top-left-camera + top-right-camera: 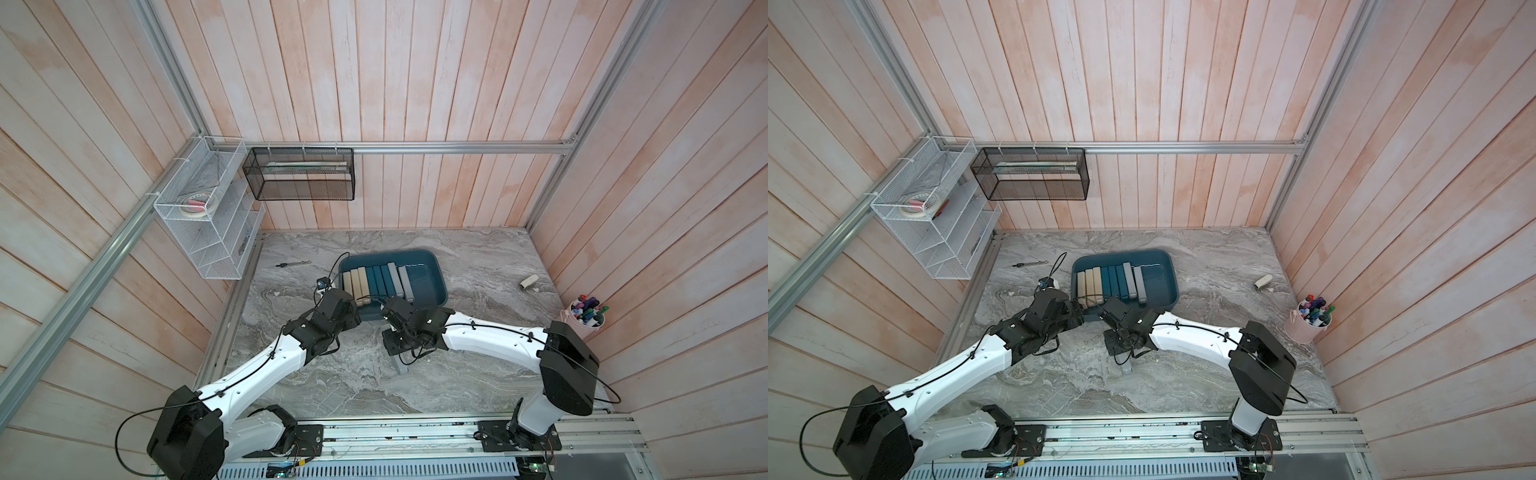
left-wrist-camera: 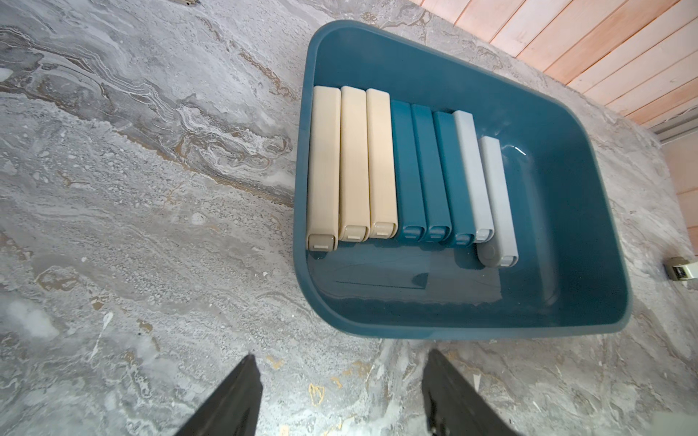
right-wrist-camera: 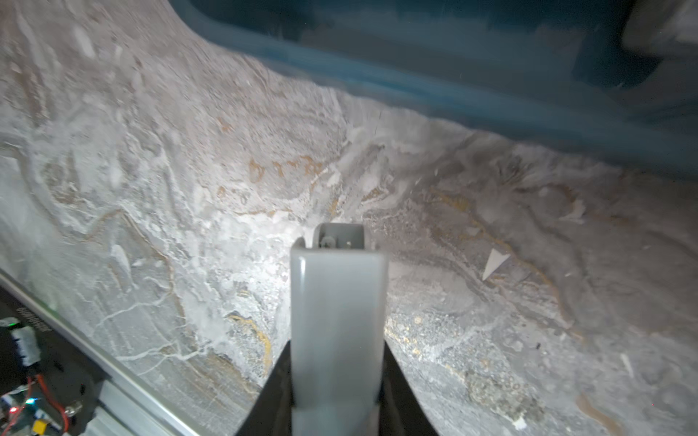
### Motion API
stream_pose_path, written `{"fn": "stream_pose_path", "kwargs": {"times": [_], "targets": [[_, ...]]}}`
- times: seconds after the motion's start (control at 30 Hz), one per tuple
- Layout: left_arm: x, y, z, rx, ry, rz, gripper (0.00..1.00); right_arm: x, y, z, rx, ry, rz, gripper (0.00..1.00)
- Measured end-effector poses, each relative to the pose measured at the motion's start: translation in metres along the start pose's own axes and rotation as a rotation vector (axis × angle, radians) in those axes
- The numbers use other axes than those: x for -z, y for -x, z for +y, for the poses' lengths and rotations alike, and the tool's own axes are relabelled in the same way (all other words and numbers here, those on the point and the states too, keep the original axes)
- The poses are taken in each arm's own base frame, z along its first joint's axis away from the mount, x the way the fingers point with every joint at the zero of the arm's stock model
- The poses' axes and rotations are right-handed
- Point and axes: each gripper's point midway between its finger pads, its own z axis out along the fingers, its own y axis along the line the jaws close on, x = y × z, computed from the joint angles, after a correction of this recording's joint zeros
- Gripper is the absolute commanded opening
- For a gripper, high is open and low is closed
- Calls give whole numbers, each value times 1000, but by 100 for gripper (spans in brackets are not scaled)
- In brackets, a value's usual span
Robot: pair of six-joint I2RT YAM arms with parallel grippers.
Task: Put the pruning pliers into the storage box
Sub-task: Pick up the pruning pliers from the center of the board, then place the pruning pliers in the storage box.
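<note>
Shelving comes first at the far left: a white wire rack (image 1: 208, 208) fixed to the side wall, with a black mesh basket (image 1: 299, 174) hanging beside it on the back wall. Below them, a thin silver dark-tipped metal tool (image 1: 294, 264) lies on the grey marbled tabletop (image 1: 478, 374), apart from everything else.

Next comes the left gripper (image 2: 342, 355). Its black fingers (image 2: 241, 396) are spread wide with nothing between them, over bare marble just short of the near rim of the storage box (image 2: 453, 332). This is a shallow dark teal plastic tray with rounded corners.

Eight slim straight pruning pliers lie flat inside the storage box, side by side in its left part. From the left there are three beige ones (image 2: 353, 162), three dark teal ones (image 2: 428, 173) and two light grey ones (image 2: 472, 173). The last grey one (image 2: 496, 200) sits a little nearer the front than its neighbours.

In front of the tray, the right gripper (image 3: 338, 351) is pinched tight on the ninth, light grey pair of pruning pliers. This pair is outside the box, and its free end points toward the box's near wall. The wrist view is blurred, but the pair is held clear of the marble.

Farther right, a small stubby beige piece (image 1: 528, 281) rests on the table. A pink bucket of markers (image 1: 586, 320) stands in the right-hand corner.
</note>
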Motion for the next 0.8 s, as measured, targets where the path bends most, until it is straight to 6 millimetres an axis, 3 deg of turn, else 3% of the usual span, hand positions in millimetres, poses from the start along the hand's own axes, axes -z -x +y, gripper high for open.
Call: {"fn": "stream_pose_path", "kwargs": {"times": [0.13,0.33,0.53,0.67,0.8], "targets": [[3,-1,2,-2,7,3,71,24,34,-9,-11,2,-65,24],[8,5,2,-2,15,-7,71,52,93,-53,-28,-75,-196,25],[10,11,-3,2,4,-17,71,77,174,-98,-29,-155,-369,25],[9,12,-4,2,4,-16,71,74,210,-136,-46,-217,-427,25],[8,11,-4,1,8,-12,71,48,219,-164,-46,-276,-403,24]]}}
